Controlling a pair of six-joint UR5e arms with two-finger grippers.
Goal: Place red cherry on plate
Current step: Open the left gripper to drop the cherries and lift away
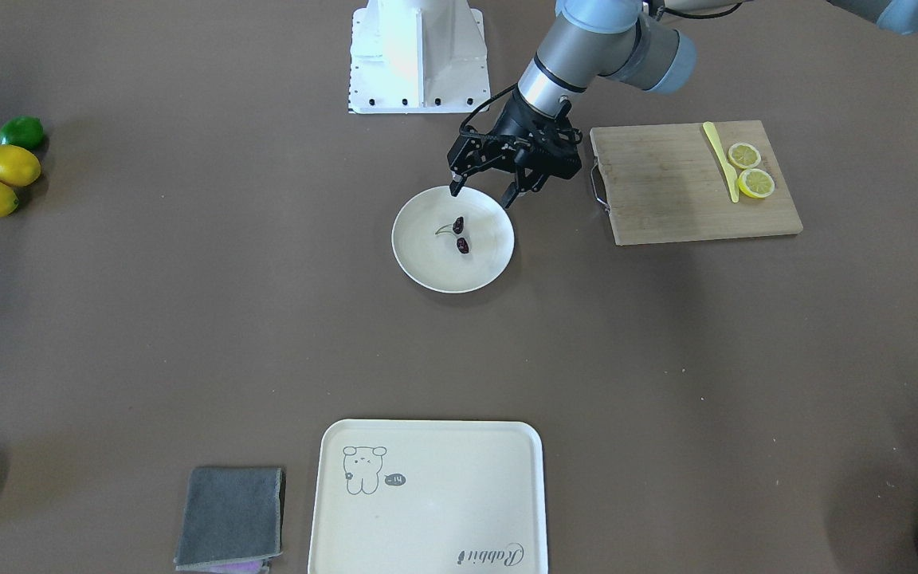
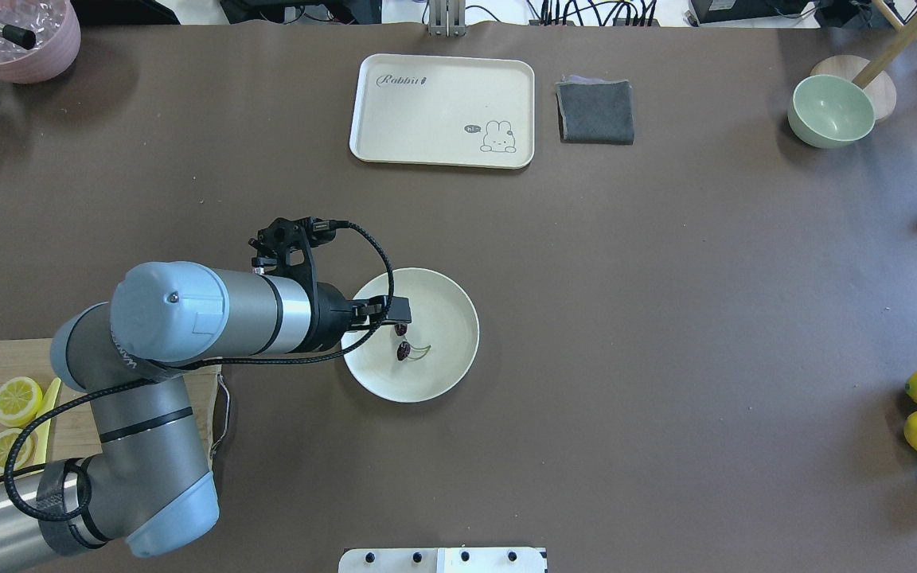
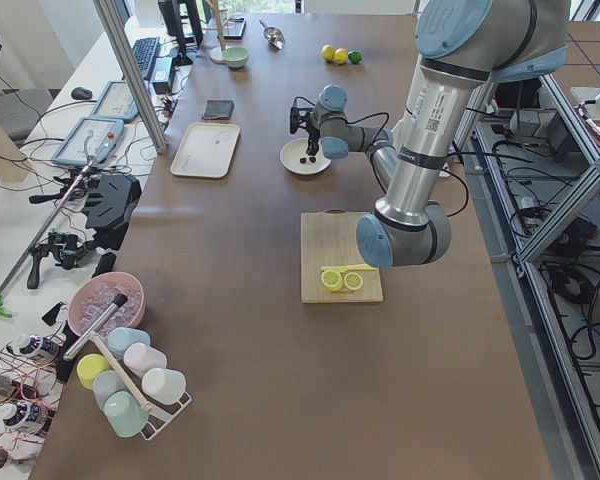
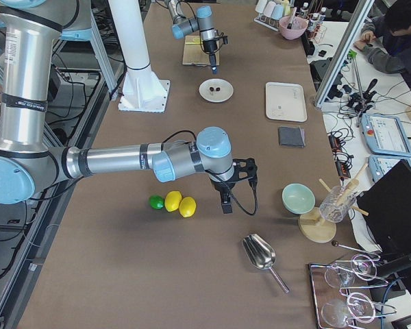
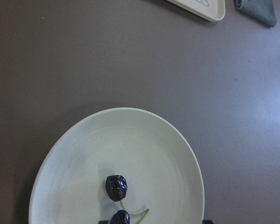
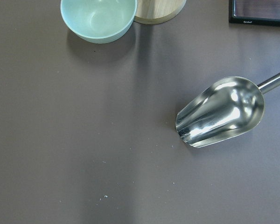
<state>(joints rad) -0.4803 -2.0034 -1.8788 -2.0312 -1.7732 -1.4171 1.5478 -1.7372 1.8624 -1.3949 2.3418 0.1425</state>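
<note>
In the front-facing view, the red cherry (image 1: 460,236) is seen lying near the middle of the plate (image 1: 427,267), touched by nothing. The left pincer (image 1: 481,197) is held spread wide over the plate's rim on the robot's side, with nothing between its fingers. The placing is judged done, and only a withdrawal of the arm is judged left.

In the overhead view, the cherry pair is shown inside the plate, just beside the pincer's tip.

In the right side view, the right pincer (image 4: 226,199) is found over the surface (image 4: 123,274) near the lemons (image 4: 180,203), well apart from the plate. Whether it is wide or narrow cannot be told.

In the left wrist view, both cherries are seen on the plate's floor.

In the right wrist view, a scoop (image 6: 221,112) and a bowl (image 6: 98,18) are shown.
</note>
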